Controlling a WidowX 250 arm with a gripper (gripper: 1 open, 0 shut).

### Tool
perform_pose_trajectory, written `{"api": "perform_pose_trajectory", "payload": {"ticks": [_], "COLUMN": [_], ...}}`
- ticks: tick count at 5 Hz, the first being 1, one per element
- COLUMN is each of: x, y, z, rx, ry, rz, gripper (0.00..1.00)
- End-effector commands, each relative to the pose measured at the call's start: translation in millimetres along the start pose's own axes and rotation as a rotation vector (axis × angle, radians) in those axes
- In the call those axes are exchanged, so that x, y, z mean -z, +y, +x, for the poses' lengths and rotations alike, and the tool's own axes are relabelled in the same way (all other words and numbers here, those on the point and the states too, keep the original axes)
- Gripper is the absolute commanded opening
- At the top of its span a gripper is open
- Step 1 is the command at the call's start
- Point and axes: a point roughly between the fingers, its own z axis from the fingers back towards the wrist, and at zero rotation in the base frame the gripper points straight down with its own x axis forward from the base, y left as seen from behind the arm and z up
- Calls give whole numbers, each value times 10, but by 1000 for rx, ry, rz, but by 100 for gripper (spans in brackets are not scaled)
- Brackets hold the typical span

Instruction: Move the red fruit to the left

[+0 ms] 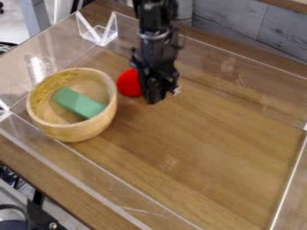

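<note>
One wooden bowl (pixel 47 83) sits on the left of the wooden table (pixel 222 148), upright, with a green block (pixel 79 103) lying inside it. The block is tilted on a diagonal, one end towards the far left and the other towards the near right. The red fruit (pixel 129 83) is on the table outside the bowl, just beside its far right rim. Its right side is partly hidden by the gripper (pixel 153 92), so only the left part shows clearly as a bright red curve.

The gripper points down at the fruit's right side, its fingers narrow and drawn together — whether they touch the fruit, I cannot tell. The dark arm (pixel 156 31) comes in from the far edge of the scene and is somewhat blurred, as are the fingertips.

Towards the far left, beyond the fruit and bowl, a white open-framed object (pixel 99 30) stands near the table's far left corner. Dark equipment (pixel 21 214) shows at the near left, beyond the table's edge — its shape is too cut off to name.
</note>
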Motion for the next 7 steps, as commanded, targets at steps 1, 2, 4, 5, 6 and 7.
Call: {"api": "perform_pose_trajectory", "payload": {"ticks": [1, 2, 4, 5, 6, 7], "x": [-119, -111, -323, -382, -435, -412], "y": [75, 81, -108, -153, -180, -67], "z": [45, 15, 36, 31, 32, -19], "rx": [56, 94, 104, 63, 14, 26], "ry": [-43, -39, -39, -40, -40, -40], "rz": [24, 14, 10, 3, -4, -14], "gripper": [100, 100, 0, 100, 0, 100]}}
